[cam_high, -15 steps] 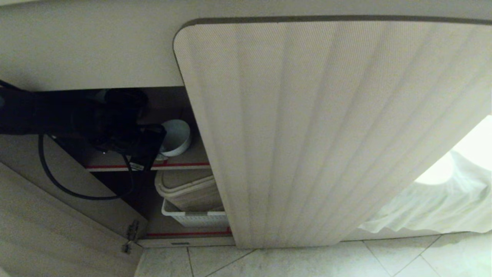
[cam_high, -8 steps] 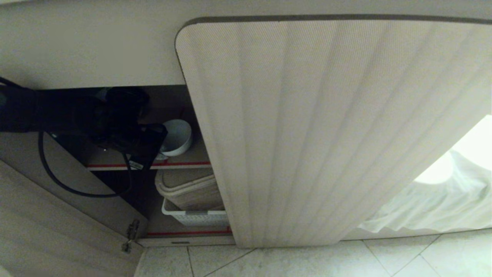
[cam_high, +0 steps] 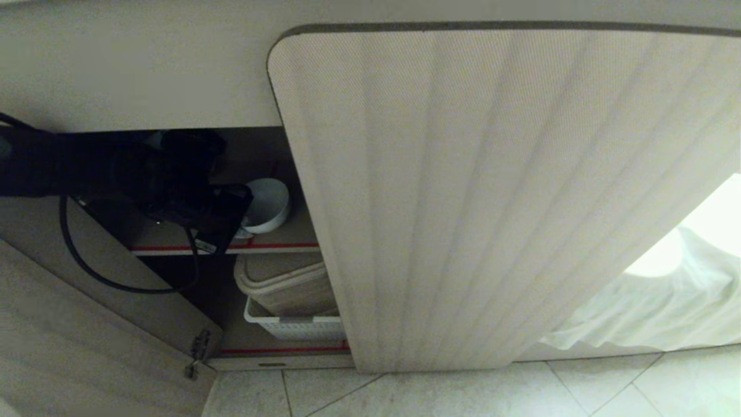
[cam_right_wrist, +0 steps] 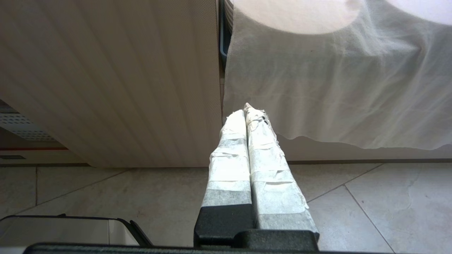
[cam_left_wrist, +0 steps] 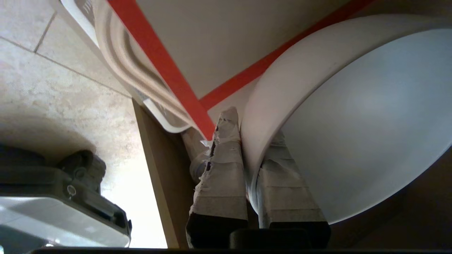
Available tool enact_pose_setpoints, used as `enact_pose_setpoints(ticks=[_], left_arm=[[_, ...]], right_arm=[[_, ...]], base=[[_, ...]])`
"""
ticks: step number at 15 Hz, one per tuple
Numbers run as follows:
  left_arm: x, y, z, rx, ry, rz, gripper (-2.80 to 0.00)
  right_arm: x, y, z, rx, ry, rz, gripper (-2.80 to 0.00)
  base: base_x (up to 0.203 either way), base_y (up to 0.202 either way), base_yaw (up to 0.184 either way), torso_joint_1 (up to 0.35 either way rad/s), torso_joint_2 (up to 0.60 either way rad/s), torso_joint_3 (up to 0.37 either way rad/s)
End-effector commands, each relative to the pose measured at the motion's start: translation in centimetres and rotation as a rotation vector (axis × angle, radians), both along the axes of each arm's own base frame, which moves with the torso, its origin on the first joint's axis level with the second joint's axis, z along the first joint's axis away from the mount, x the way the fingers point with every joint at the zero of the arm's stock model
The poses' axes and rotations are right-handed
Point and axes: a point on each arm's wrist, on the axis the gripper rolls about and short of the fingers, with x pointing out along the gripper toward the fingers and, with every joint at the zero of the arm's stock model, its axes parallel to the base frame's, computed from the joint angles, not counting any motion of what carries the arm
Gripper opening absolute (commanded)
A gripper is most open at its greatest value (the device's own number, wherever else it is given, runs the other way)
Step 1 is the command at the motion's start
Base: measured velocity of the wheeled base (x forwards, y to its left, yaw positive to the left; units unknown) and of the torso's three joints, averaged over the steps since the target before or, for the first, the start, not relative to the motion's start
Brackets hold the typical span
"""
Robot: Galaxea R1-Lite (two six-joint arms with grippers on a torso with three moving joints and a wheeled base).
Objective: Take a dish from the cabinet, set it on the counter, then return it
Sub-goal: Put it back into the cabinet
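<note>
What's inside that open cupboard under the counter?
On the upper shelf, a small white round bowl pinched by the robot's left hand. Below, a white slatted plastic basket holding beige trays. The closed fluted door hides the rest.

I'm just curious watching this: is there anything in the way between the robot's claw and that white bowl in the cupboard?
No. The left end effector is shut on the dish, one finger inside its wall and one outside. The dish sits tilted over the upper shelf of the cabinet, beside the closed door's edge.

No text, label, brand or number can be read anywhere.
</note>
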Motion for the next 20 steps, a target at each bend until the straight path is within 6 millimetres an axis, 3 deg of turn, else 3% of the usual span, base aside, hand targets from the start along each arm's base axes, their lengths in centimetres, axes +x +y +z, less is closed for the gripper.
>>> enact_pose_setpoints(ticks=[1, 7, 14, 20], left_arm=[[-0.2, 0.0, 0.5, -0.006, -0.013, 0.006, -2.80], [-1.3, 0.1, 0.4, 0.000, 0.073, 0.007, -2.80], [-0.2, -0.1, -1.9, 0.020, 0.132, 0.020, -2.80], [-1.1, -1.1, -1.7, 0.033, 0.138, 0.061, -2.80]], right_arm=[[0.0, 0.0, 0.0, 0.000, 0.000, 0.000, -2.80], [0.0, 0.0, 0.0, 0.000, 0.000, 0.000, -2.80], [0.0, 0.0, 0.0, 0.000, 0.000, 0.000, -2.80], [0.0, 0.0, 0.0, 0.000, 0.000, 0.000, -2.80]], base=[[0.000, 0.000, 0.000, 0.000, 0.00, 0.000], [0.000, 0.000, 0.000, 0.000, 0.00, 0.000], [0.000, 0.000, 0.000, 0.000, 0.00, 0.000], [0.000, 0.000, 0.000, 0.000, 0.00, 0.000]])
